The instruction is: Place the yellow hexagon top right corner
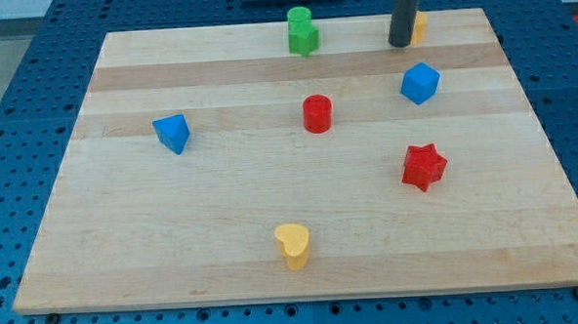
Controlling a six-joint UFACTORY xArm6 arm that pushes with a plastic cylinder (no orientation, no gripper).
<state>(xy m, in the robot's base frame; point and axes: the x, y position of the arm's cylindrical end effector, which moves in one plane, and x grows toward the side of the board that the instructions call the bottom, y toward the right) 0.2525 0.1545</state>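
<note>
The yellow hexagon (419,26) sits near the board's top edge, right of centre, mostly hidden behind the rod. My tip (399,44) rests on the board, touching the hexagon's left side. Only a sliver of the hexagon's right part shows. The board's top right corner (480,13) lies further to the view's right of it.
A green block (302,31) stands at the top centre. A blue block (419,83) lies below my tip. A red cylinder (317,114) is in the middle, a red star (423,167) at the right, a blue block (172,134) at the left, a yellow heart (293,246) at the bottom.
</note>
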